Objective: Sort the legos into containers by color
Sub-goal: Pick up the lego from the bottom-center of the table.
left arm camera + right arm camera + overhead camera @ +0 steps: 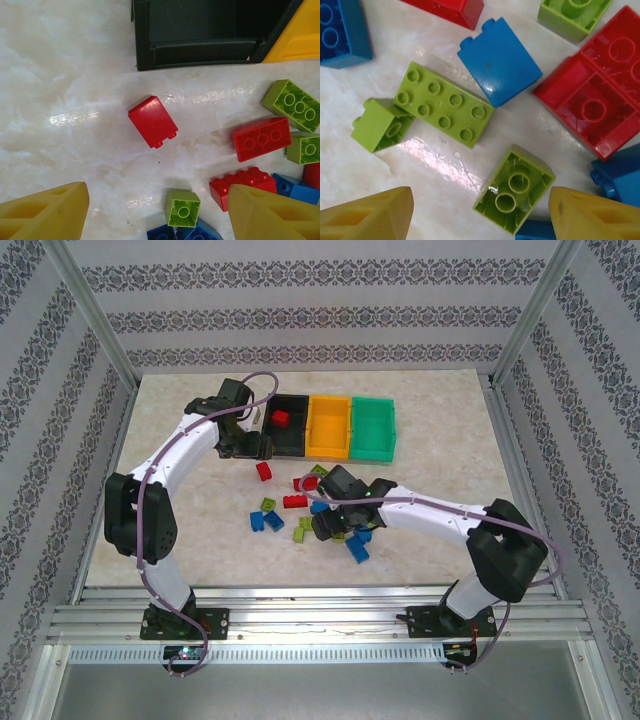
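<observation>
A pale marbled table (440, 440) is shown. 3 joined bins (350, 428), black, orange and green, are set toward its far side. Red, blue and lime bricks (294, 501) are scattered mid-table.

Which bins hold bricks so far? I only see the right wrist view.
Observer: Just the black bin; one red brick lies in it.
Operator: And the other two?
Observer: The orange bin and green bin look empty from above.
Operator: Where's the left pincer?
Observer: The left pincer hangs open by the black bin's near side, a loose red brick lying just ahead of it.
</observation>
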You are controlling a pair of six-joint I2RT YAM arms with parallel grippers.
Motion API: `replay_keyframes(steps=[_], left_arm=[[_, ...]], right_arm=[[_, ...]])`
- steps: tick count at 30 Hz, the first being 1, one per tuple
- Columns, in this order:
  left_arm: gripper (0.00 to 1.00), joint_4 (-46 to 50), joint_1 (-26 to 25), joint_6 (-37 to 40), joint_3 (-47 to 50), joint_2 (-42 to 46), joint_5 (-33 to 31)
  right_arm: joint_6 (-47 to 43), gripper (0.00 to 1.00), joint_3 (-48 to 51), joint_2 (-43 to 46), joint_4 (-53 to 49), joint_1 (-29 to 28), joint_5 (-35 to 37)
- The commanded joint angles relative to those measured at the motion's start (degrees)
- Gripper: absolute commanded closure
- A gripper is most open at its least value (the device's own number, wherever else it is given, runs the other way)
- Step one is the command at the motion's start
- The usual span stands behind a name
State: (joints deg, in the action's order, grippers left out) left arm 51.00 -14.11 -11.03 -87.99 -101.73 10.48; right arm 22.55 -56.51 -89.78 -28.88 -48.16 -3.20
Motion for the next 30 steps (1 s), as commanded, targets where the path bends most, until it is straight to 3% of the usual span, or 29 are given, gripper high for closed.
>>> replay_keyframes(steps=[1,16,22,30], left_arm=[[0.27,0.62,0.58,1.01,-0.16,-0.57,0.43],[0.27,0.20,0.64,1.69,0.06,0.88,0.26],[0.27,0.49,0.62,1.97,-0.19,1.11,-0.28],[0.27,0.36,0.57,2.23,0.05,1.45,-0.87]], right_arm=[[-0.68,0.31,-1.97,-2.16,-3.22,-0.35,1.66],[1.02,0.43,-4.33,-10.23,-6.97,-0.88,4.02],[0.85,0.63,-5.67,-11.05,-6.72,-1.26,4.50],[-0.53,0.76,-8.43,-6.58,-5.17,-0.72,3.96]])
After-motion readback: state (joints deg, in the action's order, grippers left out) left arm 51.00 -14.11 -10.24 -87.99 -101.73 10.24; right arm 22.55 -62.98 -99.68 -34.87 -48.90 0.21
